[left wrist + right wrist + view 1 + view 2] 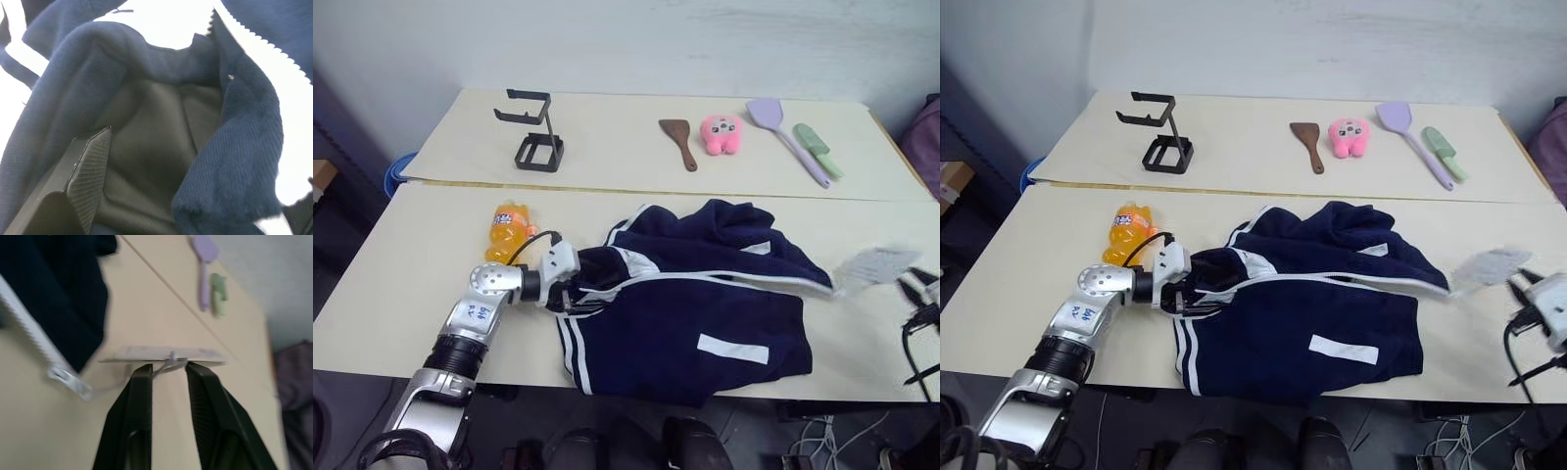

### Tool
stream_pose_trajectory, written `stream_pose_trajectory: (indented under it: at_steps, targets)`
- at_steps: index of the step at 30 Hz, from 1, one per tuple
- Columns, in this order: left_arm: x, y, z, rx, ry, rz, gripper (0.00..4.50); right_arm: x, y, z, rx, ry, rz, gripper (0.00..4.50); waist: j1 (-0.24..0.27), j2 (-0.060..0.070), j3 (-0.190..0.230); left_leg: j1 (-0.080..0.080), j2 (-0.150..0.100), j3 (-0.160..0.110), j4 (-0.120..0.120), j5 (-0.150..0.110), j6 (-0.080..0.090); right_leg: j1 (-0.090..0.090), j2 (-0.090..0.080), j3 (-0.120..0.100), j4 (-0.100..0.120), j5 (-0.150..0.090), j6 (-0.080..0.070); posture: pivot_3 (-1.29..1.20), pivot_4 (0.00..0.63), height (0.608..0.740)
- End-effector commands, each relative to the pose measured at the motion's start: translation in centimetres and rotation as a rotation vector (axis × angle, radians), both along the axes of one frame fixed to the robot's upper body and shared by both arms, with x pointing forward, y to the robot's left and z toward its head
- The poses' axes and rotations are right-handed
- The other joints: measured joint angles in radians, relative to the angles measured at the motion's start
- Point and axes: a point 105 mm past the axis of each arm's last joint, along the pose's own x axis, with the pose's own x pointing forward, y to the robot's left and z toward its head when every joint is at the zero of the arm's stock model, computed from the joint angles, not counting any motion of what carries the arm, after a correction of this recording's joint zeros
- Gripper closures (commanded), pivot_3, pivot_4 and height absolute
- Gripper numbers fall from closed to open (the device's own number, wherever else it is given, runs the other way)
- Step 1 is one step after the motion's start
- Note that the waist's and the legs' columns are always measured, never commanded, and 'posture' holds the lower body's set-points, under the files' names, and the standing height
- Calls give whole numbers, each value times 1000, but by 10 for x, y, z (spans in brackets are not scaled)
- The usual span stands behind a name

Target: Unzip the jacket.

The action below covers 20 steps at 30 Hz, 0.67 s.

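On the near table (401, 294), in front of us, lies the jacket (705, 313), its zip already run open far out to our right, where the slider (66, 377) hangs on the table. Our left gripper (563, 294) is at the collar end with its fingers spread wide and cloth lying between them. Our right gripper (166, 369) hovers by a flat tag (161, 354) tied by a cord to the slider; its fingers stand a little apart with the cord between them, and we cannot tell whether they grip it.

To finish well, we judge we should keep the collar anchored and draw the tag straight along the zip's line, not upward.

An orange bottle (507, 231) lies just beside the left gripper. The far table (607, 137) holds a black stand (536, 132), two spatulas and a pink toy (722, 134), against a pale wall.
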Motion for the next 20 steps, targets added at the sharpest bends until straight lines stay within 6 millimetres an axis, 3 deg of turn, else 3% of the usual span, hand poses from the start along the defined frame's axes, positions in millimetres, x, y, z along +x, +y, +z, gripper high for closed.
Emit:
stream_pose_trajectory:
  at_steps: [1, 4, 7, 9, 13, 15, 20]
  targets:
    - [-23, 14, 28, -93, 56, -67, 0, -26, 22, 14, 165, 67, 146, 2033, 2, 0, 0, -1, 0, 0, 0, 0, 0, -1, -1, 0, -1, 0, 0, 0, 150, 740]
    - [-57, 32, 52, -133, 121, -166, 0, -57, 43, 15, 212, 185, 269, 902, 3, -1, 2, -2, 1, -3, -1, -1, -1, -1, -2, -1, -2, 0, 0, 0, 150, 740]
    - [-66, 57, 58, -91, 88, -103, 0, -69, 65, 26, 202, 159, 350, 33, 2, -1, 2, -1, 2, -4, -2, -2, -2, 2, -2, -1, -7, 0, -1, 0, 150, 740]
    - [-74, 78, 48, -12, 77, -60, 0, -74, 88, 25, 194, 133, 439, 33, 0, -1, 2, 1, 2, -4, -2, -2, -2, 2, -4, 0, -10, 0, -1, 0, 150, 740]
    - [-97, 98, 21, 97, 57, -27, 0, -77, 115, 13, 244, 173, 599, 33, 1, 0, 2, 0, 3, -4, -3, -4, -4, -1, -4, 0, -8, -1, -3, 0, 150, 740]
    - [-103, 101, 10, 129, 6, 7, 0, -75, 122, 6, 191, 141, 668, 33, 4, -1, 3, -1, 3, -3, -4, -5, -4, -2, -4, 0, -8, -1, -3, 0, 150, 740]
    - [-100, 96, 14, 83, -88, 100, 0, -70, 121, -18, 156, 181, 709, 33, 19, -2, 4, -1, 0, -4, -4, -5, -2, -1, -7, -1, -8, -2, -3, 0, 150, 740]
